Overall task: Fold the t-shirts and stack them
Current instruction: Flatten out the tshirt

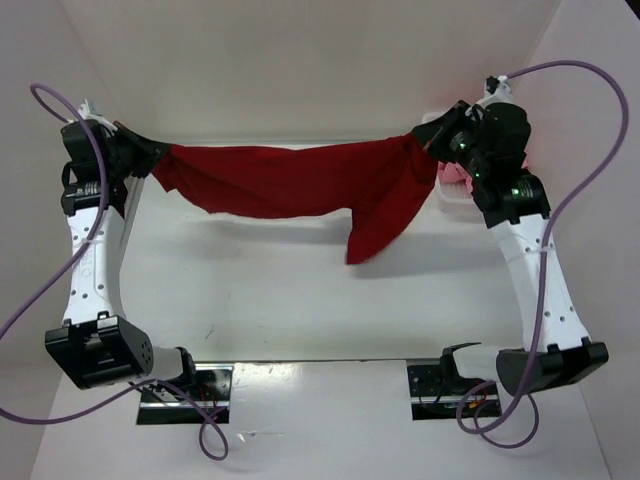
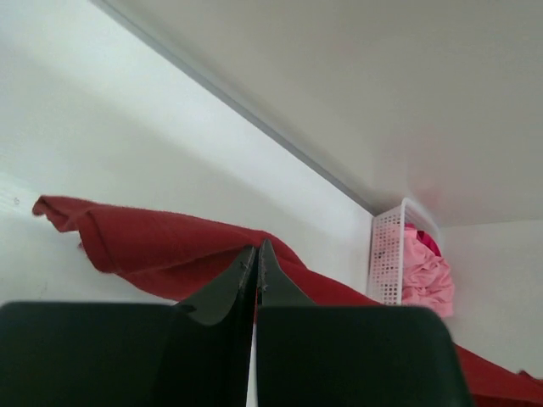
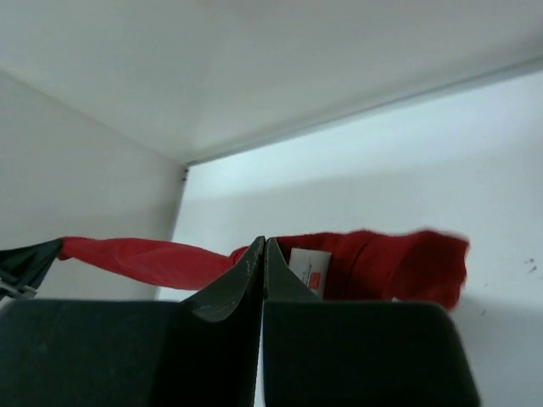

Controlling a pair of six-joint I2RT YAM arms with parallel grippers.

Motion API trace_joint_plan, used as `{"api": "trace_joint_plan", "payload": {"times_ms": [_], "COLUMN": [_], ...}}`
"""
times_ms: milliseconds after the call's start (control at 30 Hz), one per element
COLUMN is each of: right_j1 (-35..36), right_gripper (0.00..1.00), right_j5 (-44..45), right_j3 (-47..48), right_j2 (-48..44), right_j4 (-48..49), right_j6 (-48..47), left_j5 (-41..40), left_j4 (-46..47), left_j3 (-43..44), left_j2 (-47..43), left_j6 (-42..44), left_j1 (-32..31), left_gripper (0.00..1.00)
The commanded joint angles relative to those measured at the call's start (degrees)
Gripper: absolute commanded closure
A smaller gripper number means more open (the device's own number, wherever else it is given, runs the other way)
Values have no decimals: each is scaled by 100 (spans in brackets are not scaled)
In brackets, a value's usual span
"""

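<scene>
Now my left gripper point(image 1: 152, 162) is pinched fully closed on one end of the dark red short-sleeved cloth t-shirt point(image 1: 300, 180). The shirt hangs stretched in the air above the white table point(image 1: 300, 300), sagging in the middle, with a loose flap dangling toward the right. My right gripper point(image 1: 431, 140) is clamped just as tight on the other end, near the white plastic mesh basket point(image 2: 386, 254) holding pink cloth point(image 2: 424, 275). I judge this the spreading step before the first fold, and next I should lower both ends evenly so it lands flat.
</scene>
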Motion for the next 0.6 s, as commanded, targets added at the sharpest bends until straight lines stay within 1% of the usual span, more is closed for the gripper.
{"api": "trace_joint_plan", "payload": {"times_ms": [0,100,167,233,267,300,333,367,400,433,467,500,533,567], "right_j1": [-95,-95,-348,-420,-490,-543,-543,-595,-596,-596,-596,-596,-596,-544], "right_gripper": [100,100,100,100,100,100,100,100,100,100,100,100,100,99], "right_j5": [-252,-253,-489,-700,-701,-701,-701,-701,-701,-701,-649,-648,-579,-517], "right_j3": [444,348,-38,-301,-303,-303,-198,-76,248,451,679,969,1528,1813], "right_j2": [-300,-213,-38,489,734,1302,1639,1964,2628,2957,3274,3590,4098,4286], "right_j4": [-200,-86,263,476,555,712,714,714,784,784,784,602,513,434], "right_j6": [-75,-75,12,13,13,13,13,13,-39,-40,-40,21,22,74], "left_j5": [149,149,201,201,201,149,70,70,-17,-166,-316,-404,-405,-405], "left_j4": [-136,-23,170,303,303,303,303,303,364,365,278,172,6,-405], "left_j3": [673,579,271,121,121,121,121,243,522,769,1032,1322,2169,2647], "left_j2": [-212,-143,-12,217,548,734,936,1373,1621,1902,2523,2869,3237,3972], "left_j6": [24,25,-28,-28,41,42,120,182,183,322,384,437,490,577], "left_j1": [54,54,54,54,54,54,-7,-103,-174,-262,-419,-473,-474,-543], "left_gripper": [100,100,100,100,100,100,100,100,100,100,100,100,99,90]}}
